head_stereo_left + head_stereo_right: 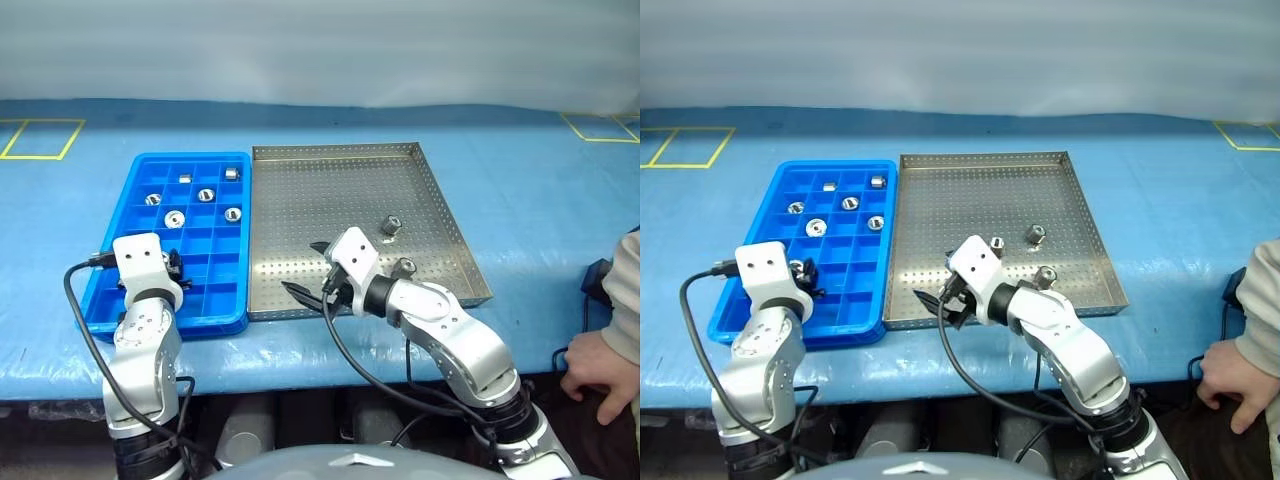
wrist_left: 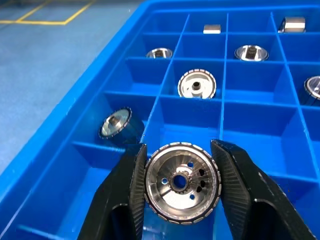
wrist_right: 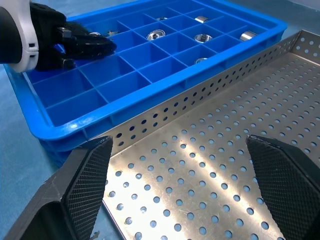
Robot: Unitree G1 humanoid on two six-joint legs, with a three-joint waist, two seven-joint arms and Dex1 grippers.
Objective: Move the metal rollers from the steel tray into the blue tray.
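The blue tray (image 1: 190, 157) lies left of the steel tray (image 1: 330, 200), their long sides touching. Several metal rollers (image 1: 206, 195) sit in the blue tray's far compartments. My left gripper (image 2: 182, 165) hangs over a near-left compartment, partly open around a metal roller (image 2: 182, 182) that stands on edge between the fingers (image 2: 125, 195). Another roller (image 2: 116, 125) leans in the compartment beside it. Two rollers (image 1: 391, 226) (image 1: 405, 267) rest on the steel tray, and a third (image 1: 996, 243) shows by my right wrist. My right gripper (image 1: 308, 272) is open wide over the steel tray's near-left corner, holding nothing.
A person's hand (image 1: 600, 365) rests on the table's front edge at the far right, beside a black object (image 1: 597, 280). Yellow tape squares (image 1: 40, 138) mark the blue table cover at the far corners. The steel tray's raised perforated rim (image 3: 200, 92) separates the two trays.
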